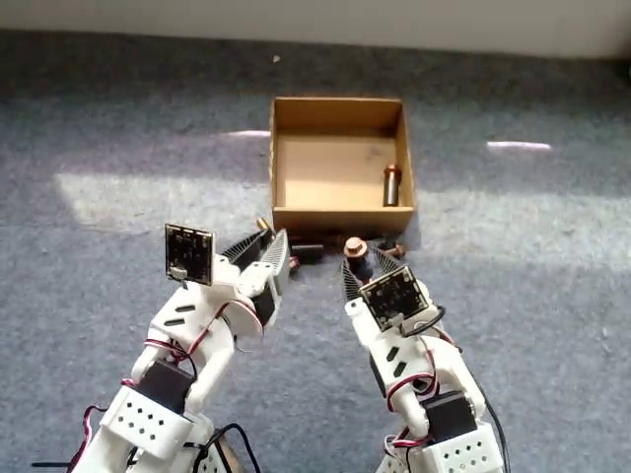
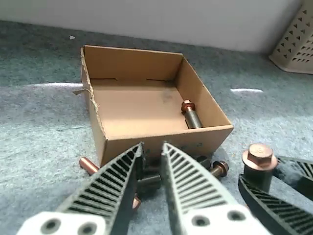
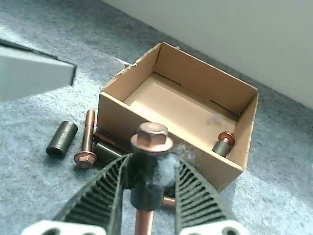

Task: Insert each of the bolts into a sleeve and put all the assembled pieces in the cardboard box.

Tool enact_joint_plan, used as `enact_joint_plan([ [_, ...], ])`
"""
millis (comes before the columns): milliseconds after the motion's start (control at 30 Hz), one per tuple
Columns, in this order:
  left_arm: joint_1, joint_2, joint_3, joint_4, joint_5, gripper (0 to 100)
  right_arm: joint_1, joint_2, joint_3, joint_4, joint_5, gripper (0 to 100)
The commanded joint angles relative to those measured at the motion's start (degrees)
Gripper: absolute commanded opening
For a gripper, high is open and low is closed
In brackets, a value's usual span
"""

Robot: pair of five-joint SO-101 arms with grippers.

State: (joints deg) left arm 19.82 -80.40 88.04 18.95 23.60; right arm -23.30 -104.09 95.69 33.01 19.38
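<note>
Sleeve [image 3: 146, 183] with bolt [image 3: 151, 138] inserted, upright, clamped in right gripper [image 3: 151, 164], just in front of cardboard box [image 1: 335, 219]. Left gripper [image 2: 152, 147] empty, fingers slightly parted, near loose sleeve [image 3: 62, 138] and loose bolt [image 3: 88, 139] by box's front wall. One assembled piece [image 1: 391, 184] lying inside box, by right wall.

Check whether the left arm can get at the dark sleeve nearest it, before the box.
Probably yes: the left end effector is open and empty, and the sleeve lies in line with its gap, nothing between.
</note>
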Motion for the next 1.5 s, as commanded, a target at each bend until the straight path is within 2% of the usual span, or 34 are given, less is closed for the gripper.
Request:
enact_joint_plan([
  [0,-3.38,-0.75,0.22,-1.32,-5.63,2,1.71,-0.57,6.20,-0.04,-0.09,0.5],
  [167,-7.96,-0.75,4.79,-1.32,-9.67,1,2.51,-0.66,6.20,1.54,-0.09,0.5],
  [333,-16.04,-0.75,9.27,-1.32,-13.89,1,2.51,-0.75,6.20,4.44,-0.18,0.5],
  [500,-21.93,-0.66,9.71,0.97,-19.08,1,2.51,-0.57,5.76,5.76,-4.66,0.5],
  [733,-22.46,-0.66,9.71,5.01,-19.78,1,2.86,-0.48,-6.37,17.54,-4.84,0.5],
  [867,-22.46,-0.66,9.71,5.10,-19.78,1,2.86,2.15,-14.55,19.30,-4.84,0.5],
  [1100,-22.46,-0.22,9.71,5.10,-19.87,1,2.86,28.18,-33.80,18.86,-4.84,0.5],
  [1233,-22.46,-0.22,9.71,5.10,-19.87,1,5.05,42.07,-43.47,10.95,-4.84,0.5],
  [1467,-22.37,-0.22,9.71,5.10,-19.87,1,9.54,62.37,-48.04,-13.32,-4.84,0.5],
])
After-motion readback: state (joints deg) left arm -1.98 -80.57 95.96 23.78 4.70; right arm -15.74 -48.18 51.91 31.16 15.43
